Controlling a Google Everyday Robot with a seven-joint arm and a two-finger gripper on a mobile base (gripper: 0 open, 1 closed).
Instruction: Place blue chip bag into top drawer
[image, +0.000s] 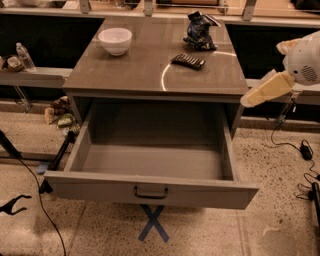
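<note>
Shows blue chip bag (199, 31) crumpled at back right of cabinet top (145, 75), near black remote (188, 61), ungrasped; top drawer (150, 187) pulled out, probably to receive it; gripper (265, 90) hovering right of cabinet, well apart from bag, open; white bowl (115, 40), speckled floor (270, 220), blue tape X (152, 223).

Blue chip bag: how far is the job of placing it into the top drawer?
Done: the top drawer stands open. In hand: the gripper hangs at the right, apart from the blue chip bag on the tabletop. Left: grasping it and placing it inside.
</note>
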